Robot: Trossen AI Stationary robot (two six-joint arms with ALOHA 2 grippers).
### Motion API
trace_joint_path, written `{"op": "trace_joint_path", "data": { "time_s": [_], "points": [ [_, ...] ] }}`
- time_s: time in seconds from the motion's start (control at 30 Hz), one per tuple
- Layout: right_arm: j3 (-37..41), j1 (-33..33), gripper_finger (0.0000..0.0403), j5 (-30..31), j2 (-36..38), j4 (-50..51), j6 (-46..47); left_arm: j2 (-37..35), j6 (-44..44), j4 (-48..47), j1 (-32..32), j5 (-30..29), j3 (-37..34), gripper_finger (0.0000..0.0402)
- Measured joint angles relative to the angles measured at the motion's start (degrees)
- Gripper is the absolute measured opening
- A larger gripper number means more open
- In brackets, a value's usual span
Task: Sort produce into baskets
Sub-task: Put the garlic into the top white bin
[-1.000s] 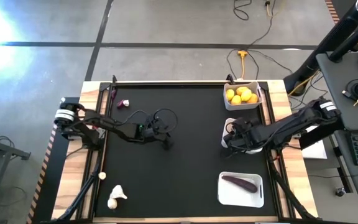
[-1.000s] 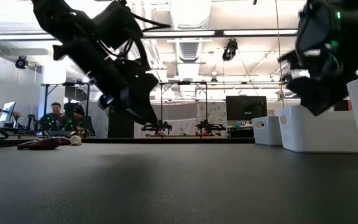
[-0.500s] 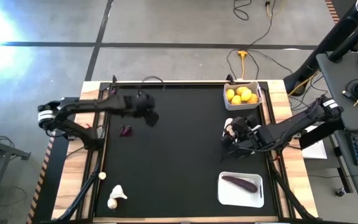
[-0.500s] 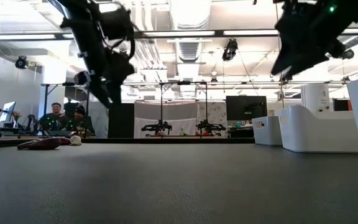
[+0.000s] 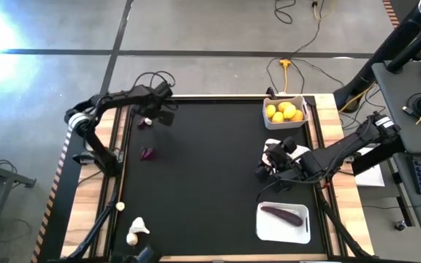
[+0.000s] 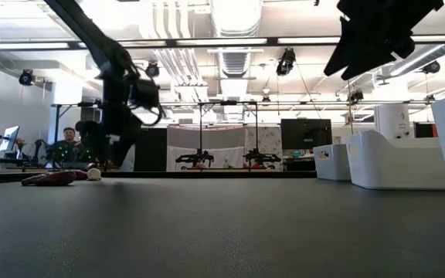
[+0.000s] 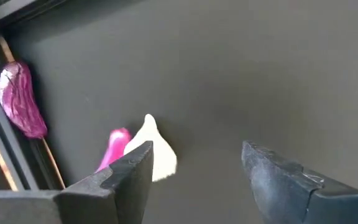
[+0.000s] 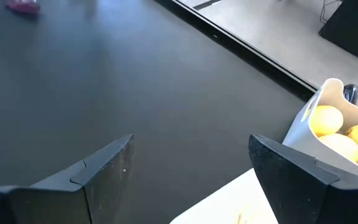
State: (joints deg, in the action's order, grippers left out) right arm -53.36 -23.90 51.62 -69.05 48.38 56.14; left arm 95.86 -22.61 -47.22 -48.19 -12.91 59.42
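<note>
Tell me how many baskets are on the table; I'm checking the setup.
3, all along the right side: the far basket holds lemons, the middle basket is mostly hidden under the right arm, and the near basket holds an eggplant.

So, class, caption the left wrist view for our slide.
Open left hand above a white bulb and a purple bit on the mat.

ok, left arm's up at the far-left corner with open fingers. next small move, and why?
Probably lower the open left gripper onto the small white garlic-like bulb lying against the pink-purple bit and close. The bulb sits just ahead of the spread, empty fingers, loose on the black mat. The right gripper hangs open and empty.
</note>
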Motion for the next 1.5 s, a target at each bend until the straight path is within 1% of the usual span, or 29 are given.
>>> {"op": "trace_joint_path", "data": {
  "time_s": [0.13, 0.27, 0.37, 0.5, 0.6, 0.73, 0.83, 1.0, 1.3, 1.4, 1.5],
  "points": [
    [-0.15, -0.22, 0.0309, -0.10, -0.18, -0.22, -1.24, 3.31, 0.08, 0.13, -1.73, -0.72, 1.61, 0.0239],
    [-0.15, -0.22, 0.0304, -0.11, -0.18, -0.24, -1.34, 5.65, 0.53, -1.48, -2.09, -2.19, 3.24, 0.0240],
    [-0.15, -0.22, 0.0302, -0.13, -0.18, -0.29, -1.34, 7.45, 0.57, -5.47, -2.61, -3.66, 4.32, 0.0237],
    [-0.15, -0.22, 0.0303, -0.13, -0.18, -0.31, -1.27, 8.66, 1.12, -9.52, -2.68, -7.22, 5.05, 0.0231],
    [-0.15, -0.22, 0.0303, -0.13, -0.18, -0.41, -1.25, 8.81, 1.62, -9.02, -2.66, -7.31, 4.44, 0.0226],
    [-0.15, -0.22, 0.0299, -0.15, -0.18, -0.69, -1.22, 8.81, 2.16, -7.44, -2.64, -5.38, 3.40, 0.0217],
    [-0.13, -0.22, 0.0297, -0.59, -0.18, -0.74, -1.10, 8.78, 2.31, -7.59, -2.64, -5.33, 2.85, 0.0208],
    [-0.13, -0.22, 0.0297, -0.57, -0.18, -0.74, -1.10, 8.76, 2.68, -7.50, -2.59, -5.33, 2.43, 0.0179],
    [-0.13, -0.23, 0.0296, -0.57, -0.18, -0.74, -1.25, 8.72, 5.19, -5.68, -1.61, -5.07, 2.59, 0.0085],
    [-0.13, -0.22, 0.0293, -0.57, -0.18, -0.76, -1.27, 8.11, 6.12, -5.96, -0.19, -3.66, 3.47, 0.0065],
    [-0.13, -0.22, 0.0293, -0.56, -0.18, -0.75, -1.27, 6.43, 7.00, -6.30, 2.39, -1.21, 5.11, 0.0056]
  ]
}}
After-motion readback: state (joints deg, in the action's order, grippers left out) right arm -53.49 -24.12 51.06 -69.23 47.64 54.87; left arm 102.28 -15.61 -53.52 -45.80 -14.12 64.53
